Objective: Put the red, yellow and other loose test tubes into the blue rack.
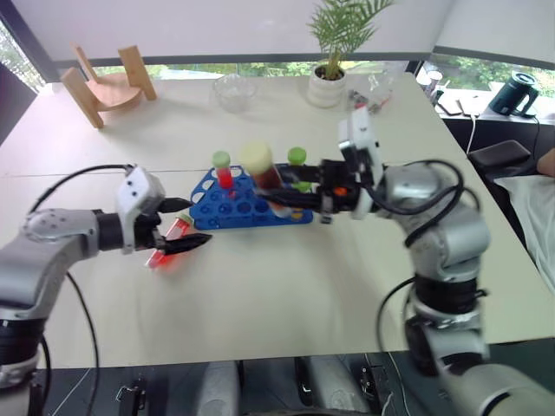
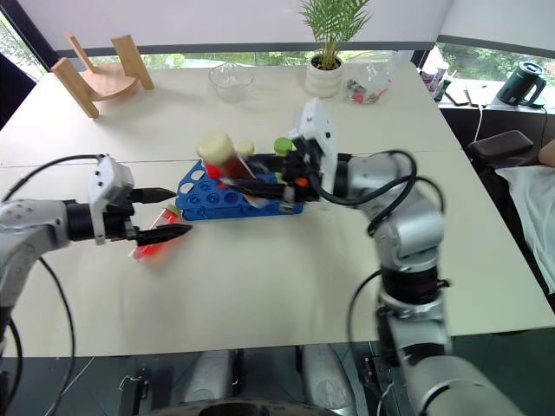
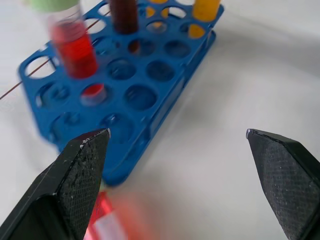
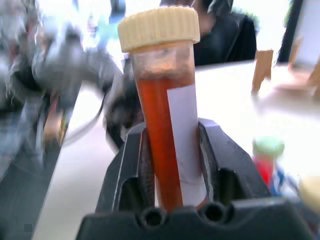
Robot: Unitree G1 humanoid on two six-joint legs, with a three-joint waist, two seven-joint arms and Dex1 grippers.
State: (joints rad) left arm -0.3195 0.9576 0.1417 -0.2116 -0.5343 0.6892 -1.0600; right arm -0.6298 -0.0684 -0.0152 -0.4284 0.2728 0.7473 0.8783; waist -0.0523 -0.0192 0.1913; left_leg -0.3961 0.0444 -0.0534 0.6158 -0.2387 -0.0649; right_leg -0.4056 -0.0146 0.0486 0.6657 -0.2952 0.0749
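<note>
The left gripper (image 1: 185,224), a pair of black textured fingers, hangs over the table with its jaws spread wide and nothing between them. Just under its lower finger a clear plastic tube of red liquid (image 1: 171,238) lies on its side on the pale tabletop (image 1: 286,295). At two o'clock from that gripper stands the bright blue plastic rack (image 1: 227,206) with rows of round holes. A clear tube of red liquid with a green cap (image 1: 224,169) stands upright in a hole near the rack's left end, and a yellow-orange tube with a green cap (image 1: 298,165) stands toward its right end. The right gripper (image 1: 286,189) reaches in from three o'clock and is clenched on a clear tube of dark brown liquid with a cream cap (image 4: 167,115), held tilted above the rack's middle, cap up. A potted palm in a white pot (image 1: 329,78) stands at twelve o'clock, well apart.
</note>
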